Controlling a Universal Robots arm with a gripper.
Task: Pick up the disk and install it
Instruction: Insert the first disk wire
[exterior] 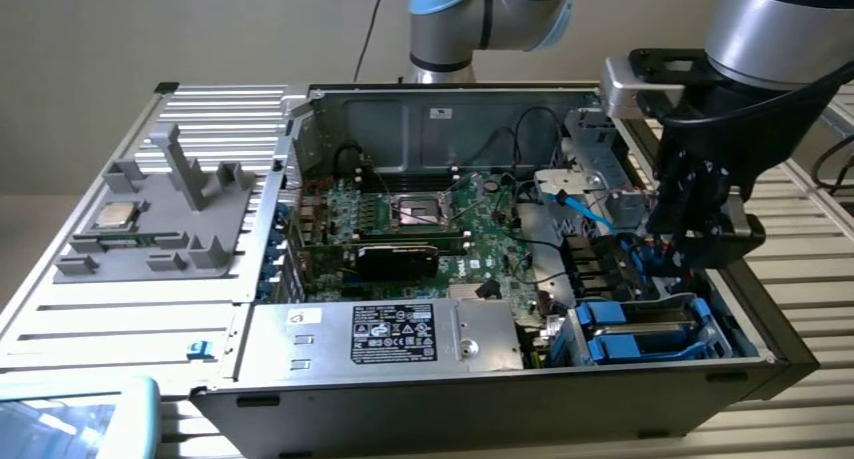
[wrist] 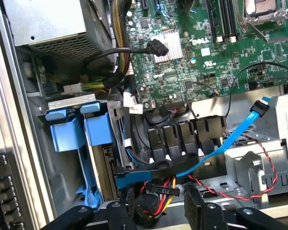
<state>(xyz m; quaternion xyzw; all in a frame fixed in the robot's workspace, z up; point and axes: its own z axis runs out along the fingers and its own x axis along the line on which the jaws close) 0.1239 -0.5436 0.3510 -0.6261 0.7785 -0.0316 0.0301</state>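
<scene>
Farthest from my end effector [exterior: 701,251], toward the exterior view's left, a grey fixture [exterior: 167,209] lies on the slatted surface [exterior: 801,309] with a small CPU chip [exterior: 114,216] on it. Nearer, inside the open computer case, come the silver power supply [exterior: 387,334] and then the green motherboard [exterior: 427,224].

The disk [exterior: 641,331] sits low in the drive bay at the case's corner, clipped in its blue frame, just below my end effector and slightly toward the power supply. I cannot see its label from here.

My end effector hangs above the bay, released and empty, with both black fingers [wrist: 197,208] standing well apart and nothing between them.

The trouble I foresee is the wiring. A blue SATA cable [wrist: 230,141] and a red-and-black twisted pair [wrist: 230,191] run right under my fingers, and going down could snag or pinch either one. The frame also faces me nearly edge-on, so a slightly off approach might grip thin plastic rather than the drive — or tilt it until it jams in the bay.
</scene>
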